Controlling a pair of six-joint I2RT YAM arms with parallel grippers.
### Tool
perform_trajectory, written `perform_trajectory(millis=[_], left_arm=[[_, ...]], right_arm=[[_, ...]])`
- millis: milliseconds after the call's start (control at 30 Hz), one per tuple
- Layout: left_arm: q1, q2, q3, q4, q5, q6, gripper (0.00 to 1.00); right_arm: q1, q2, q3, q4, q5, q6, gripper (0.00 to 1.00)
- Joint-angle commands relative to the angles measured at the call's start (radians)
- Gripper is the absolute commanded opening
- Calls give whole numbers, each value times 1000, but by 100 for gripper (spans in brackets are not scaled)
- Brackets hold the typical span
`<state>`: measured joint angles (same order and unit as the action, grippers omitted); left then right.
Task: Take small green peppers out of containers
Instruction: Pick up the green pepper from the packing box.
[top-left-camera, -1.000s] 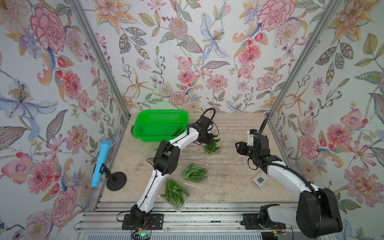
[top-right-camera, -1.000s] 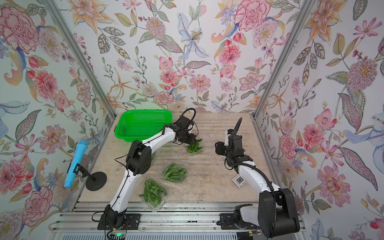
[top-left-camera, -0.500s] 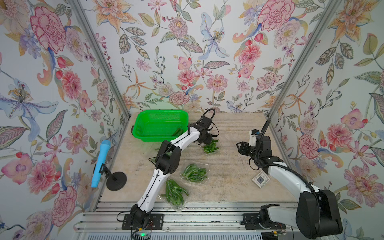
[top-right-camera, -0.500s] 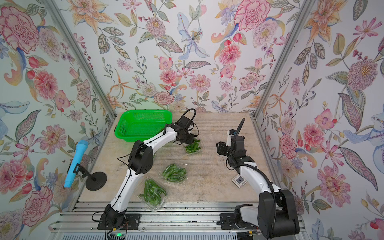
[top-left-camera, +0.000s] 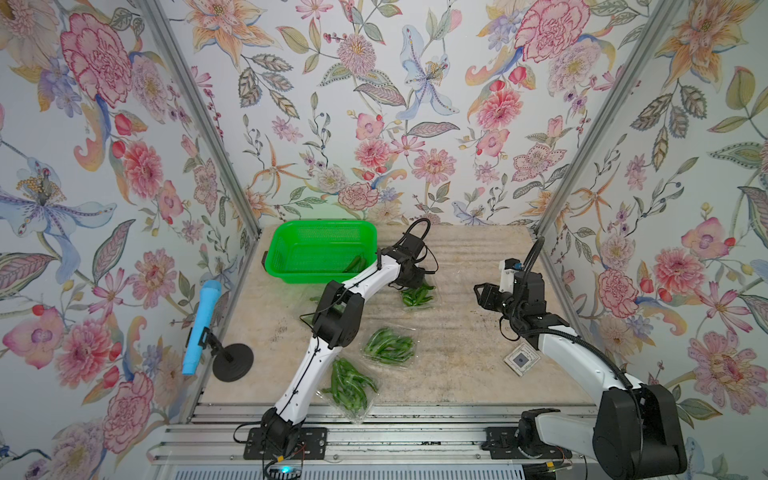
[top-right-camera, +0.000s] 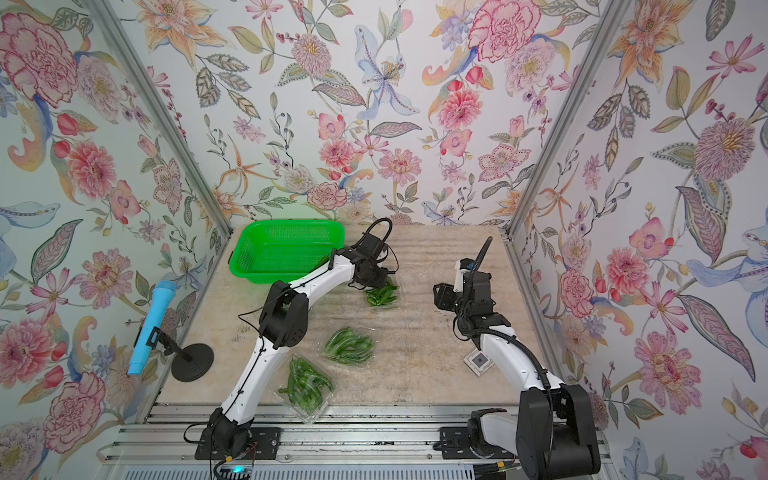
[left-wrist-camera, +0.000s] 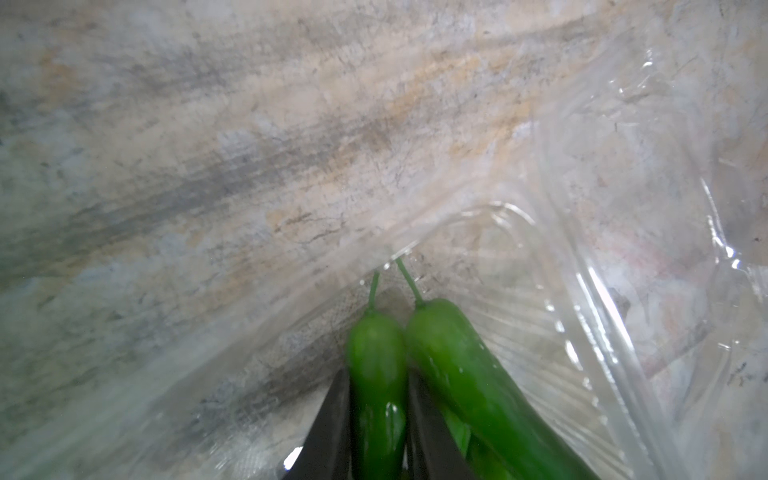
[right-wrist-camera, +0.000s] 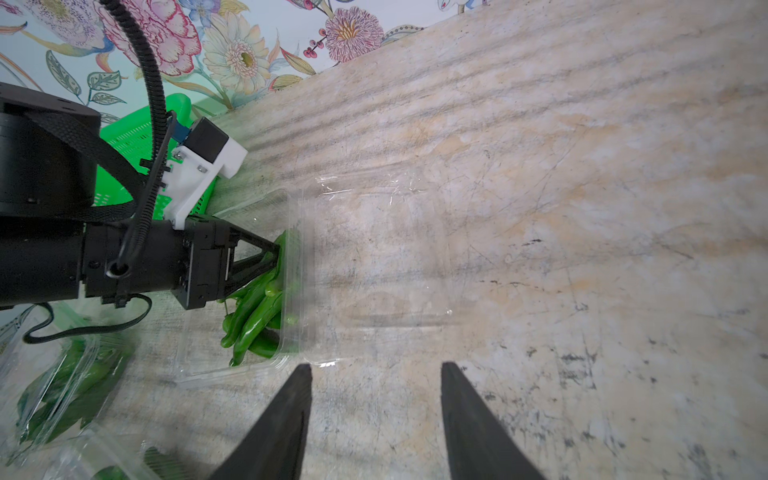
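Stone-look table (top-left-camera: 465, 257), floral walls on three sides. Left arm (top-left-camera: 332, 320) is stretched long toward the back; right arm (top-left-camera: 573, 353) is bent and sits on its own side. Green basket (top-left-camera: 320, 226) is in the back left corner, with a couple of peppers (top-left-camera: 355, 264) lying in the corner nearest the left arm's wrist. Blue mic on a black stand (top-left-camera: 199, 328) is on the table near its left edge. Three clear containers show in both top views. The front container (top-left-camera: 349, 386) is at the table's near edge beside the left arm. The middle container (top-left-camera: 388, 345) is just behind it. Both are packed with peppers. The open container (right-wrist-camera: 257, 368) is just right of the basket, lid flap flat on the table, a small heap of peppers inside. Left gripper (right-wrist-camera: 274, 259) is down in that one. Its fingers (left-wrist-camera: 332, 415) are pressed against both sides of one pepper (left-wrist-camera: 376, 374), stem pointing away from the wrist. A second pepper (left-wrist-camera: 465, 382) touches it alongside. Right gripper (right-wrist-camera: 376, 365) hovers over bare table near the open container, jaws apart, nothing in them. Small square tag (top-left-camera: 520, 359) lies flat on the table beside the right arm.
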<state>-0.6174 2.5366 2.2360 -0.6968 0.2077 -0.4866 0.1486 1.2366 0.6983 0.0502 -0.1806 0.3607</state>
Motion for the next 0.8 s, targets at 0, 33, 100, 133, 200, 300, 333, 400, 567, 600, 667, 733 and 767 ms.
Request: perform_trajectory(millis=[0,33,100,133,200,300,333,400,567,600,667,733,767], left_arm=[[-1,-90,-51,19,-20,-3,20],[-1,-110,-65,27,-23,-1,19],[-1,-144,-86,35,-28,0,20],[-2,-167,-98,42,-30,-1,20],[1,-208,-136,69,-36,1,20],[1,-246,-163,81,-28,4,19],[2,-255,-167,83,-28,6,19],[2,-268,-173,79,-28,17,19],[50,-372,-260,141,-42,11,17],[65,-392,-275,152,-41,10,17],[106,-435,-288,160,-36,20,17],[154,-454,-281,147,-35,30,17],[180,-463,-280,142,-32,34,17]], right_arm=[[-4,-15,10,16,-27,4,52],[-3,-12,15,15,-33,4,52],[3,-5,23,16,-42,4,52],[6,-2,30,14,-45,5,52],[15,8,43,12,-48,4,52],[33,26,69,4,-47,-1,52],[39,33,78,2,-45,0,52],[50,42,90,3,-42,0,52],[88,65,115,4,-30,6,52],[95,71,119,5,-27,6,52],[117,87,127,7,-17,10,52],[141,106,140,12,-8,12,52],[152,116,149,11,-5,13,52]])
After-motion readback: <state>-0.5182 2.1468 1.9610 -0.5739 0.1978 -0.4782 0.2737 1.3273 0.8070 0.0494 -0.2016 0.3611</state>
